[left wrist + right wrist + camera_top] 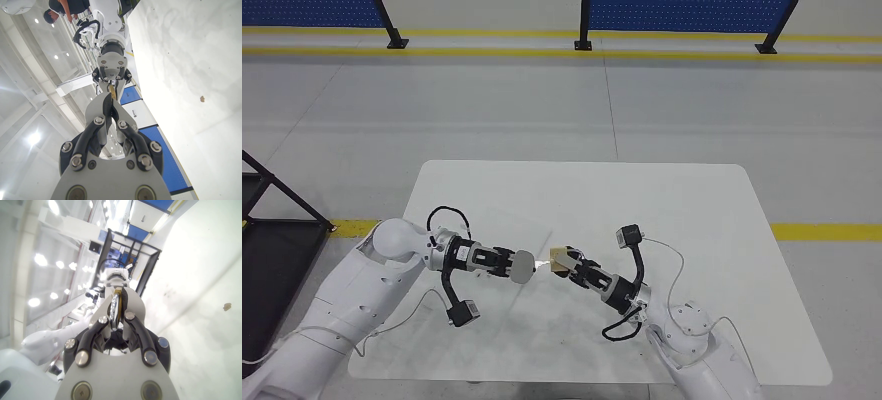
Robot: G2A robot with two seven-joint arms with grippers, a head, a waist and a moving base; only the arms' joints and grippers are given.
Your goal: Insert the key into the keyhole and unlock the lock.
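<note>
Starting with the top view: the left gripper (525,265) and the right gripper (564,262) are lined up nose to nose above the near half of the white table (692,200), both lifted off it. The brass lock (561,259) is pinched in the right gripper with its free end turned toward the left one, presumably so the keyhole is presented head-on. A pale glint is seen in the small gap between them. It's probably the key, but it's too small there to be called for sure.

Left wrist view: the left gripper's pads (106,106) are squeezed right together on the key (112,92), and the lock's brass edge is seen just past them. That edge is held in the right gripper opposite. Whether the key's actually seated in the keyhole can't be told from here. A tight grip like that is likely chosen so the key isn't levered sideways when it's pushed and twisted.

Right wrist view: the lock is clamped edge-on between the right gripper's closed fingers (136,306), with the chrome shackle (114,315) tucked back toward the palm, out of the way. Held like this, the body is braced so the twist can be done by the other wrist. The job is judged to be at the insertion stage, and nothing reads as unlocked yet. A small scrap (226,306) is lying on the table, well apart.
</note>
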